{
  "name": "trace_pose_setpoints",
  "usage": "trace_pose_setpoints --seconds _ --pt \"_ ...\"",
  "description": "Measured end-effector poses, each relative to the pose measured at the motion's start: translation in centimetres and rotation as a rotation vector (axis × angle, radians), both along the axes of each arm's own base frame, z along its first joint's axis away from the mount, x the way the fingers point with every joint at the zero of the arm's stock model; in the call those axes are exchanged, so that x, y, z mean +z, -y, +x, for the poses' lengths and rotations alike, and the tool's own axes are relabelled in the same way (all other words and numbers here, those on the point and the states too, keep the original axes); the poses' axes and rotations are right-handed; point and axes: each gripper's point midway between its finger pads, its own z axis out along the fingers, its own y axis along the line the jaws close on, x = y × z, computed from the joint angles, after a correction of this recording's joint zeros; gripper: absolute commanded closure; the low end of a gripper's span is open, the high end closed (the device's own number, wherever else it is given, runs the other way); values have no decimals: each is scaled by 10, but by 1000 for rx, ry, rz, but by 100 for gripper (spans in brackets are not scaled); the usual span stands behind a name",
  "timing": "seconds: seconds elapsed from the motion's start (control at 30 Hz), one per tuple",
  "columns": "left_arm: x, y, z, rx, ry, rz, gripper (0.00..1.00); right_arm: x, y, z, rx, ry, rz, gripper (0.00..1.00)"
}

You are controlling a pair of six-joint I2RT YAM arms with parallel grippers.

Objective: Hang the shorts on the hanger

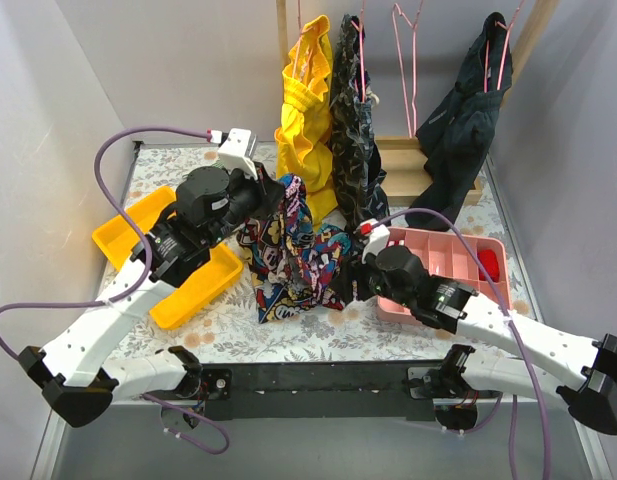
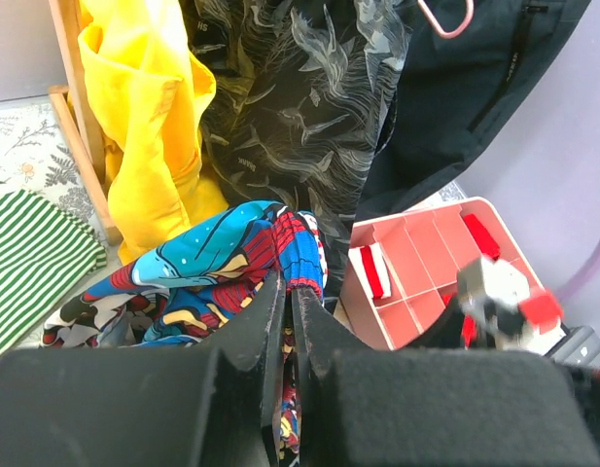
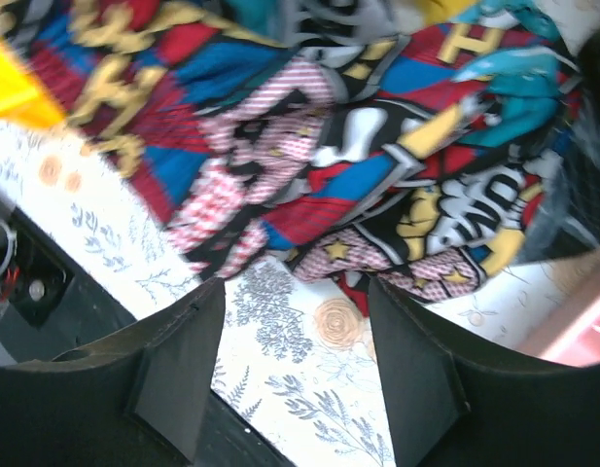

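Where the shorts are: the shorts point(image 1: 288, 255) hang in a bunch from the left hand point(image 2: 288, 289), and their low end lies on the counter point(image 1: 408, 335), in front of the yellow garment point(image 1: 306, 110)
How they handle: soft, light and floppy, I think; they fold and sag, and thin cloth can slip out of a small pinch
Where to hold: the waistband looks best, one hand at each side, so it spreads flat
Left hand: pinched tight on a fold of the shorts
Right hand: the right hand point(image 3: 298, 292) is wide apart and holds nothing; it sits low, just beside the bottom edge of the shorts
Hanger: an empty pink hanger point(image 1: 405, 60) hangs at the back, well apart
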Motion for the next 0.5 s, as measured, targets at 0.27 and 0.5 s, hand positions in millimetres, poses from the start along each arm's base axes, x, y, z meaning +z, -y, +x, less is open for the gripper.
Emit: trace_pose_setpoints --seconds 0.27,0.5 --pt "-18 7 5 -11 -60 50 100 4 -32 -25 118 81 -29 26" --pt "-20 6 3 -14 -74 62 100 -14 -51 0 58 93 -146 31"
